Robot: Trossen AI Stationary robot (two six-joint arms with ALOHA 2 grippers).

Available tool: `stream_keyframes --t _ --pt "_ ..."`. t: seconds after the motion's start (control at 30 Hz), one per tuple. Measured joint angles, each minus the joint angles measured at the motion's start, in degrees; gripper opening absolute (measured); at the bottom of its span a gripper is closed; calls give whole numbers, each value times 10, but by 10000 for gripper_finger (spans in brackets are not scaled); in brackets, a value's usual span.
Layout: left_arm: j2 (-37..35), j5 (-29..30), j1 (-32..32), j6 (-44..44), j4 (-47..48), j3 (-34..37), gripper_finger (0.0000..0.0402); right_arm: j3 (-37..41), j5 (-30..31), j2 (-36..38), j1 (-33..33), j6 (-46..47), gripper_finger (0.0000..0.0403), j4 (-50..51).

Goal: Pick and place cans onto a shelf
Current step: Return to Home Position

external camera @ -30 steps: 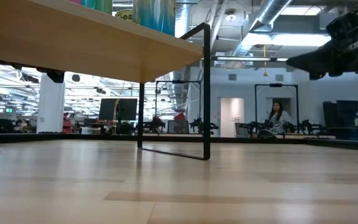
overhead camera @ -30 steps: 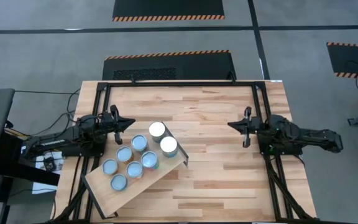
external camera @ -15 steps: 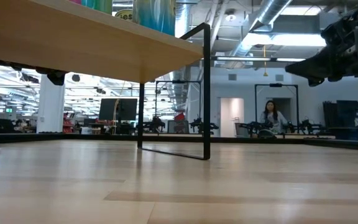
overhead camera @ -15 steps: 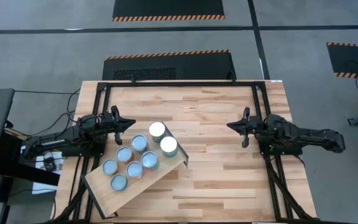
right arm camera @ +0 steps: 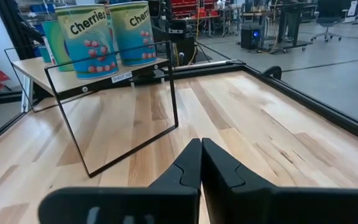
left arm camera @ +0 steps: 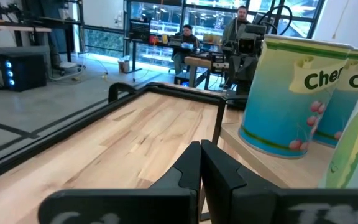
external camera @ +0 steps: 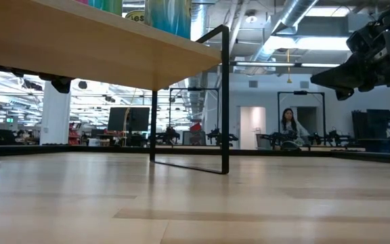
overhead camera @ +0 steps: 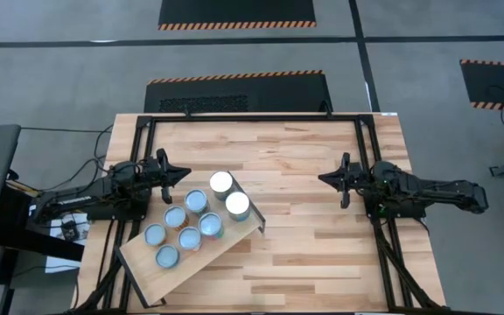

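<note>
Eight cans (overhead camera: 196, 201) are seen on the shelf (overhead camera: 138, 271), a light-wood plank raised slantwise on a thin black frame at the desk's (overhead camera: 304, 254) left side. Tops are pale blue-silver, two whiter; teal cherry labels are read on the end pair. Left gripper (overhead camera: 185, 173) is held beside the shelf, right gripper (overhead camera: 324, 178) well apart, both with fingers pressed together, empty.

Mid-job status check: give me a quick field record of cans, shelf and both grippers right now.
cans: eight, all upright on the shelf
shelf: raised on thin dark legs, angled across the table's left half
left gripper: shut, empty, beside the shelf
right gripper: shut, empty, over the table's right half, apart from the shelf
</note>
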State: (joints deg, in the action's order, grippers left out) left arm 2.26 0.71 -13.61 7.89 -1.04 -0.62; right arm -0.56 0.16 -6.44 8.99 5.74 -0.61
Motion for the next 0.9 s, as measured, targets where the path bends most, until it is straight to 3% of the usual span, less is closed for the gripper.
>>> stream_keyframes --t 0.9 --pt "0 0 1 -5 0 0 0 0 -1 0 0 -2 32 0"
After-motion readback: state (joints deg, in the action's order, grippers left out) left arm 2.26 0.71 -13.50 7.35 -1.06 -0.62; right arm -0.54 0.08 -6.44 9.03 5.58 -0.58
